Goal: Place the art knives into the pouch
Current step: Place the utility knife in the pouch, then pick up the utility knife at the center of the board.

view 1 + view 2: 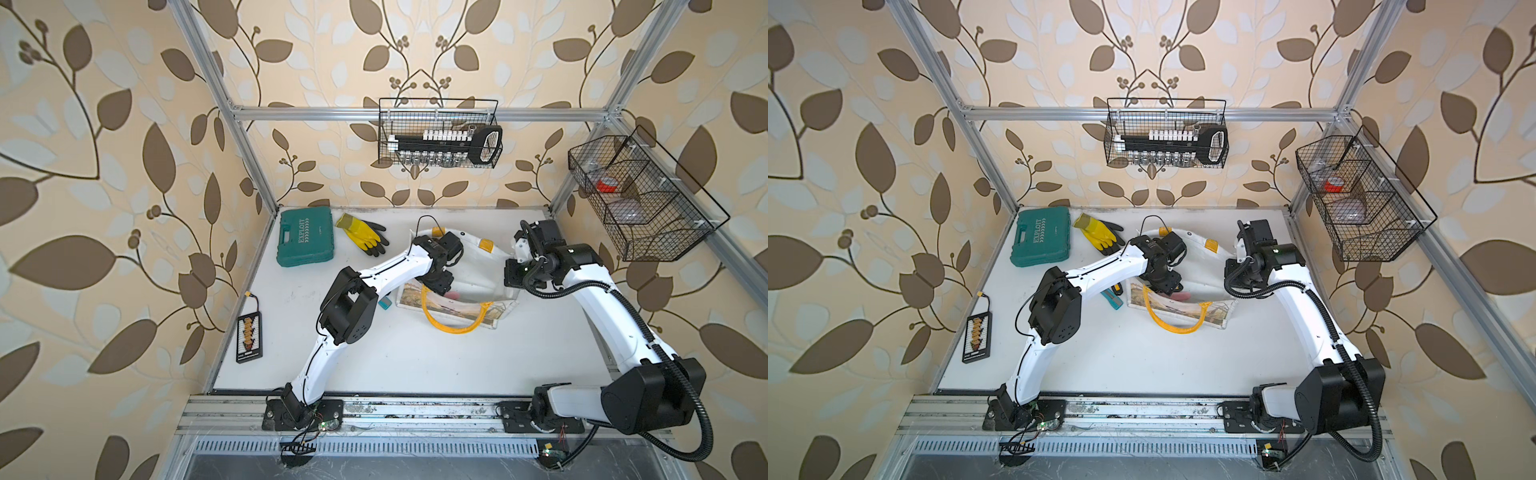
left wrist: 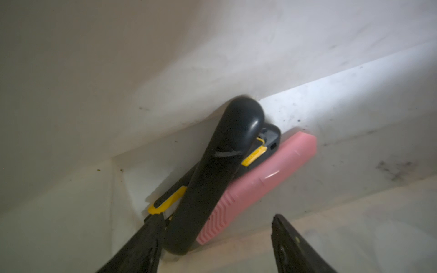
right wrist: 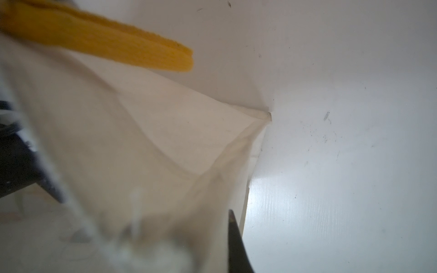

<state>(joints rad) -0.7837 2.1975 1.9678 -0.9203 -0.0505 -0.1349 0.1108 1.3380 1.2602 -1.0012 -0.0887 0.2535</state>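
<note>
The pouch (image 1: 469,308) (image 1: 1183,309) lies mid-table with its mouth held wide, one yellow handle (image 1: 449,326) draped over its picture panel. My left gripper (image 1: 440,286) (image 2: 214,218) reaches into the mouth with its jaws open. Between its fingers, against the white inside (image 2: 118,71), rests the art knife (image 2: 212,170), black with a curved handle. It lies loose on a pink cutter (image 2: 264,175) (image 1: 453,296) and a black-and-yellow cutter (image 2: 169,201). My right gripper (image 1: 513,274) (image 3: 212,219) is shut on the pouch's right rim. Blurred cloth (image 3: 165,130) hides all but one finger (image 3: 234,236).
A green tool case (image 1: 305,243) and yellow gloves (image 1: 363,239) lie at the back left. A teal cutter (image 1: 384,303) rests on the table beside the left arm. A black connector board (image 1: 249,338) sits near the left edge. Wire baskets hang on the back (image 1: 440,133) and right (image 1: 640,199) walls.
</note>
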